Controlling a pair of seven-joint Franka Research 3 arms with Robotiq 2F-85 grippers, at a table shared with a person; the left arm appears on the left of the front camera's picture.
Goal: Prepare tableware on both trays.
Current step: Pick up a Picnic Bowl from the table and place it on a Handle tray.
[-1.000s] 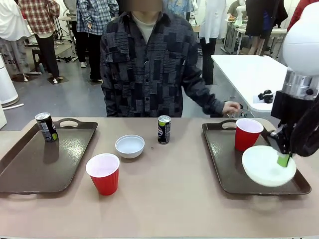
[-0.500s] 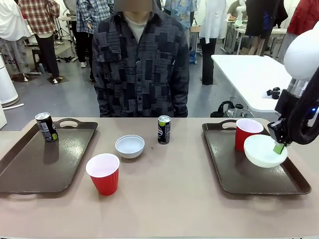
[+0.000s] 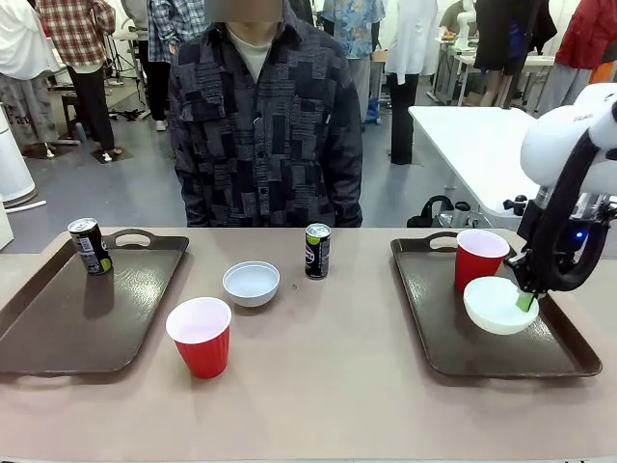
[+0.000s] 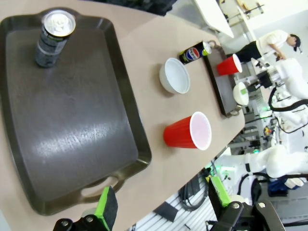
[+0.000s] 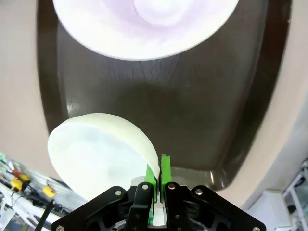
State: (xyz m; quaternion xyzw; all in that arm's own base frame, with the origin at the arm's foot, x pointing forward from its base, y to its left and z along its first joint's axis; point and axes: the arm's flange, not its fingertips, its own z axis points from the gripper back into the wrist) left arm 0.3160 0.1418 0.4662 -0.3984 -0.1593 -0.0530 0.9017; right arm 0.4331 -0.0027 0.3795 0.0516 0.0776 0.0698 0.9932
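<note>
White bowl (image 3: 494, 309) has come down from up near the camera: right fingers (image 3: 524, 302) stay pinched on its rim, holding it tilted low over the right tray (image 3: 453, 352), with the red cup (image 3: 479, 258) just beyond them; we can't tell if it touches down. We read that as placement nearly done, release next. Left fingers (image 4: 106, 207) stand wide, empty, and the other red cup (image 4: 187, 131), pale bowl (image 4: 175, 75) and a can (image 4: 195, 53) wait on the counter (image 4: 139, 72) ahead of them.
</note>
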